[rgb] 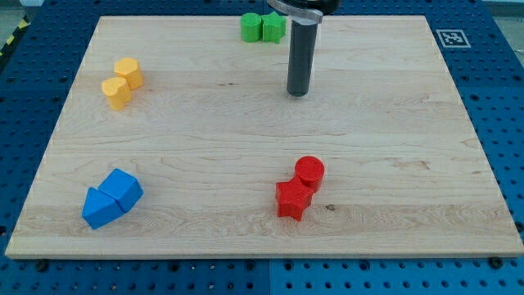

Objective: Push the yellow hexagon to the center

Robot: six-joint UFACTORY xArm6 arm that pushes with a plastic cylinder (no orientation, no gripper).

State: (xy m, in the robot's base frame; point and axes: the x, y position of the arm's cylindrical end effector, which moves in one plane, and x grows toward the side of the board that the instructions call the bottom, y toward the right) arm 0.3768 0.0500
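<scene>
Two yellow blocks sit at the view's upper left, touching each other. The upper one point(128, 72) looks like a hexagon; the lower one point(116, 92) is of a similar blocky shape. My tip point(298, 93) rests on the board near the top middle, far to the right of the yellow blocks and just below and right of the green blocks. It touches no block.
Two green blocks point(262, 27) stand at the top edge, next to the rod. A red cylinder point(309, 172) and a red star point(292, 199) sit at the lower right of centre. Two blue blocks point(111, 197) lie at the lower left. The wooden board point(393, 147) lies on a blue pegboard.
</scene>
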